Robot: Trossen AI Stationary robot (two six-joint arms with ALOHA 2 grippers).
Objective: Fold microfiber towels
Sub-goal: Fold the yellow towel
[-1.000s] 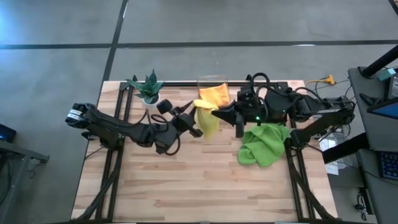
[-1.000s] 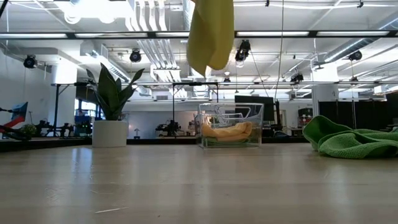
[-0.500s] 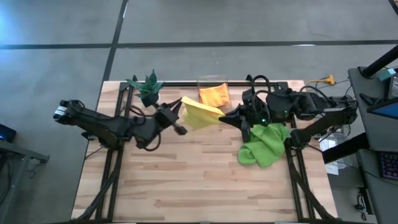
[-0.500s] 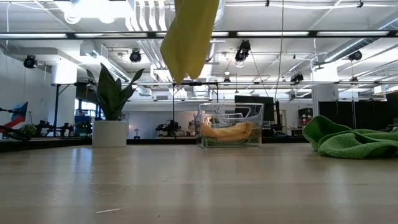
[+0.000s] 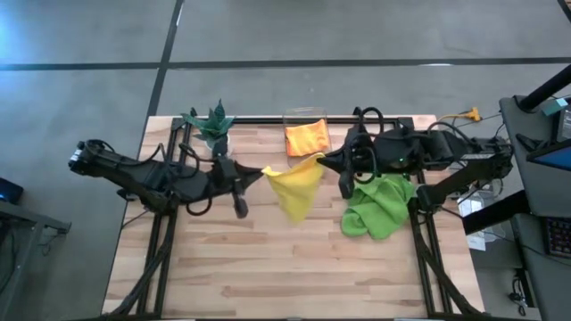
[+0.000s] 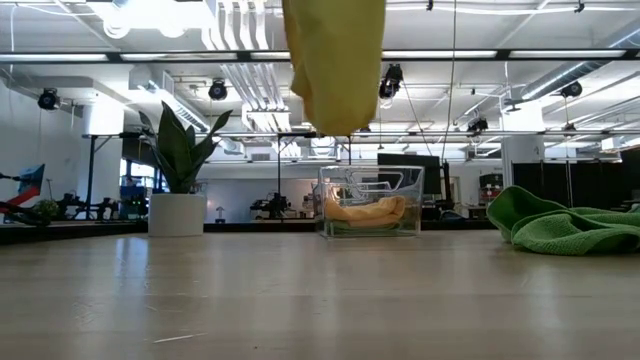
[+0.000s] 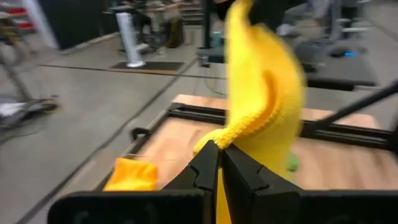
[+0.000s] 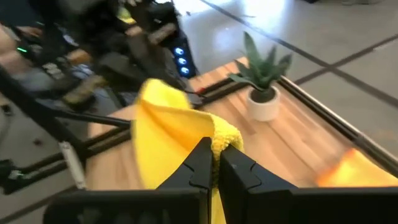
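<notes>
the left gripper is clamped on one corner of the yellow towel, its fingers pressed together with a bunched fold of cloth between the tips. the right gripper pinches another corner the same way, jaws closed tight on the yellow hem. in the high view the two grippers stand apart over the middle of the table, the left gripper on one side and the right gripper on the other, and the towel's top edge spans between them while the rest droops to a point below. in the low view the towel hangs well clear of the tabletop.

the cloth looks light and very soft: it sags at once under its own weight and creases at each pinch, so it will not hold a shape unless laid flat. the pile should give decent friction, so slipping seems unlikely, but a hold on a single layer at the very corner could pull loose. the best holds are the two neighbouring corners of one edge, so the sheet hangs square.

beyond it, an orange towel lies in the clear plastic bin at the table's far edge, a lime green towel lies crumpled beneath the right arm, and the potted plant stands near the far left corner.
</notes>
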